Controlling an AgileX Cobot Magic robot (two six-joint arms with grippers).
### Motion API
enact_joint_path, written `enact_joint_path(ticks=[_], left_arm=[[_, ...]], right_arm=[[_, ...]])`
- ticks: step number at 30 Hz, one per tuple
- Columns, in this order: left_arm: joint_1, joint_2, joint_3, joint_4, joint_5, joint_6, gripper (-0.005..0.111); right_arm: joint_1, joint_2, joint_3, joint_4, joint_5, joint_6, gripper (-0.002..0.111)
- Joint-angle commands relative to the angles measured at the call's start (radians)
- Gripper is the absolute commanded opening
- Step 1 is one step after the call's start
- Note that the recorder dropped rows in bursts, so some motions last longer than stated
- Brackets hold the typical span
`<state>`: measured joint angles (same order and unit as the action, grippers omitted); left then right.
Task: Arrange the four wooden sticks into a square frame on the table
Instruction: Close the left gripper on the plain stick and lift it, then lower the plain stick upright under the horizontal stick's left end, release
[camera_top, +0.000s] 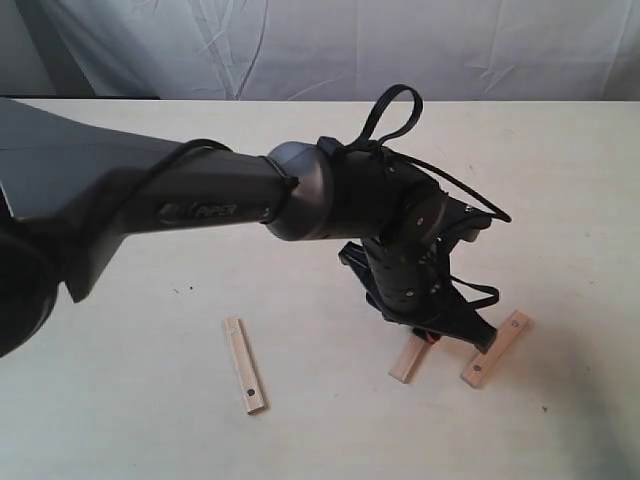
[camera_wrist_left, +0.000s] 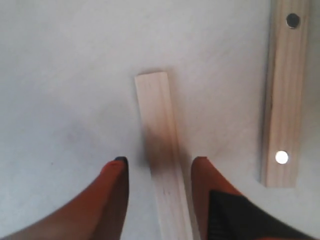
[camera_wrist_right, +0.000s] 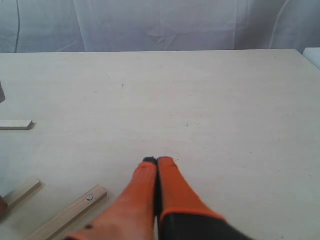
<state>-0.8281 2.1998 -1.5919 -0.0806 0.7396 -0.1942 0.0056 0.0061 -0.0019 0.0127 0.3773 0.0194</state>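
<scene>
Three of the four wooden sticks show on the table in the exterior view: one at the front left, one under the left arm, and one with screw holes to its right. My left gripper reaches across and hangs low over the middle stick. It is open, with an orange fingertip on each side of the strip and a gap to both. The screw-hole stick lies beside it. My right gripper is shut and empty above bare table. It is out of the exterior view.
The right wrist view shows the screw-hole stick, another stick's end, and a further stick end at the picture's edge. A white curtain hangs behind the table. The dark left arm spans the table's middle.
</scene>
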Motion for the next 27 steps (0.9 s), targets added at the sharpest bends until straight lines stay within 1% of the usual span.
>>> enact_joint_path(ticks=[1, 12, 15, 16, 18, 22, 25, 27], left_arm=[[-0.003, 0.013, -0.004, 0.019, -0.008, -0.008, 0.04], [-0.003, 0.039, -0.004, 0.008, 0.008, -0.008, 0.04], [-0.001, 0.039, -0.004, 0.005, 0.021, -0.005, 0.039], [-0.001, 0.039, -0.004, 0.007, 0.033, -0.005, 0.036], [0.001, 0.039, -0.004, 0.016, 0.043, -0.005, 0.027], [0.021, 0.027, -0.004, 0.021, 0.047, -0.007, 0.0], [0.045, 0.004, -0.004, 0.021, 0.052, -0.026, 0.0], [0.064, -0.02, -0.004, 0.027, 0.052, -0.073, 0.0]], right_arm=[[-0.006, -0.006, 0.002, 0.0, -0.013, -0.001, -0.001], [-0.006, -0.006, 0.002, 0.0, -0.013, -0.001, -0.001], [-0.006, -0.006, 0.002, 0.0, -0.013, -0.001, -0.001], [-0.006, -0.006, 0.002, 0.0, -0.013, -0.001, -0.001], [-0.006, -0.006, 0.002, 0.0, -0.013, -0.001, -0.001], [-0.006, -0.006, 0.002, 0.0, -0.013, -0.001, -0.001], [-0.006, -0.006, 0.002, 0.0, -0.013, -0.001, -0.001], [-0.006, -0.006, 0.002, 0.0, -0.013, -0.001, -0.001]])
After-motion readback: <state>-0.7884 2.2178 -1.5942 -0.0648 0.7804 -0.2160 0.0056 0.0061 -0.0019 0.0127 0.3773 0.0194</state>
